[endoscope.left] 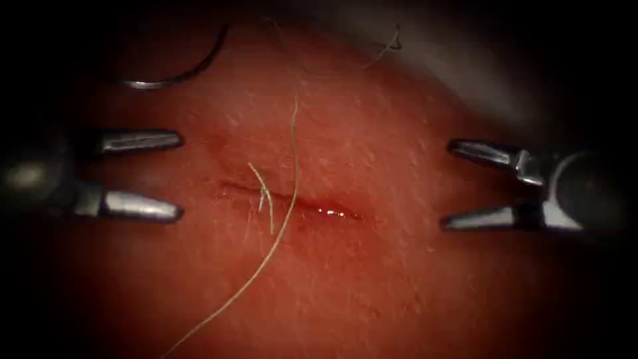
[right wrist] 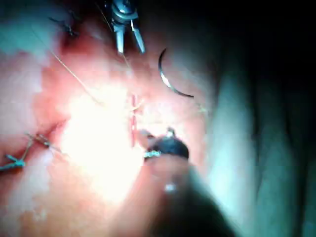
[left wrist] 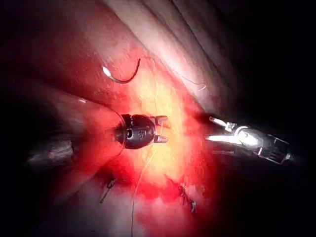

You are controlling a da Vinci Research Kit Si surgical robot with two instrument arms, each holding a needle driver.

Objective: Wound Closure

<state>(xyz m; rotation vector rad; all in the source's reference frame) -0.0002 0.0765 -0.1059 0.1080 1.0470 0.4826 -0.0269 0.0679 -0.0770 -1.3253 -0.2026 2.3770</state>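
In the endoscope view the thread [endoscope.left: 292,133] runs off the lower edge at one end, and its upper part bends over to the right, to a kinked end on the pale tissue, so only one end is in sight. The needle [endoscope.left: 183,70] lies half in shadow; which end is the point is too dim to tell, and where the thread joins it is lost. The left claw [endoscope.left: 181,176] and the right claw [endoscope.left: 444,187] have their wrists sunk in the dark border. In the right wrist view the right arm's own tool [right wrist: 165,148] is blurred, and glare washes out the tissue [right wrist: 94,143] around the cut [right wrist: 133,121].
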